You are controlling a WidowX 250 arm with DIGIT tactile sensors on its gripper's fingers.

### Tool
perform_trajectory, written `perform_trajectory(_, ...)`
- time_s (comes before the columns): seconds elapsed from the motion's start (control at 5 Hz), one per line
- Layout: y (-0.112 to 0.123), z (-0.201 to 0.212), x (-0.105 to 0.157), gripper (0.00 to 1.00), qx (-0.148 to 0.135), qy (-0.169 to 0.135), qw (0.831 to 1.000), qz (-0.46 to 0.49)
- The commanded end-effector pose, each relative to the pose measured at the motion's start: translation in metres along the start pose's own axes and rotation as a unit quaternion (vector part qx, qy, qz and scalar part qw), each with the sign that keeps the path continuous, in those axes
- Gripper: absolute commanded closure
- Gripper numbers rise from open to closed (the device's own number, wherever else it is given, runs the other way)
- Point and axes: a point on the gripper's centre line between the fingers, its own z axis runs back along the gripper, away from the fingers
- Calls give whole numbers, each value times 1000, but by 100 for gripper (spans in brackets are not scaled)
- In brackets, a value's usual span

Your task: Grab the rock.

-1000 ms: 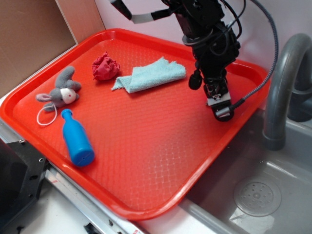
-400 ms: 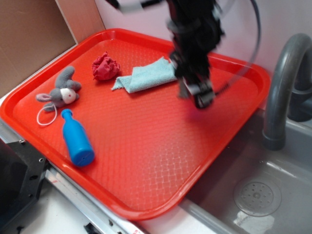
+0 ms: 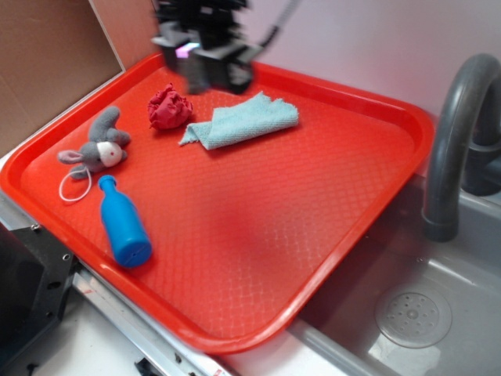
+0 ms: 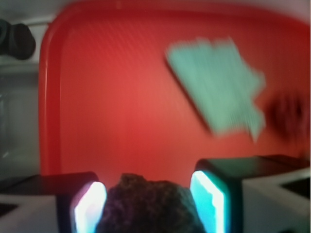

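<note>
In the wrist view the rock [image 4: 150, 206], dark brown and lumpy, fills the gap between my two glowing pads [image 4: 91, 204]. My gripper [image 4: 149, 199] is shut on it, lifted above the red tray [image 4: 121, 111]. In the exterior view the gripper [image 3: 205, 69] is a blurred dark mass over the tray's back left corner, just behind the wrinkly red cloth ball [image 3: 170, 107]. The rock cannot be made out in that view.
On the tray [image 3: 258, 235] lie a teal cloth [image 3: 243, 121], a grey plush toy [image 3: 98, 147] and a blue bottle [image 3: 124, 223]. A grey faucet [image 3: 454, 133] and sink [image 3: 415, 313] stand to the right. A brown board [image 3: 47, 63] rises at the left.
The arm has swung from the tray's right side across to its back left corner, rising above the red cloth ball with the rock between its fingers.
</note>
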Motion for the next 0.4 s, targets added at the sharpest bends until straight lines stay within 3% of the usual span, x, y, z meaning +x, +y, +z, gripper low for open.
perform_trajectory(0.0, 9, 20, -19, 100, 26, -29, 998, 44)
perform_trajectory(0.2, 12, 19, -12, 100, 48, -29, 998, 27)
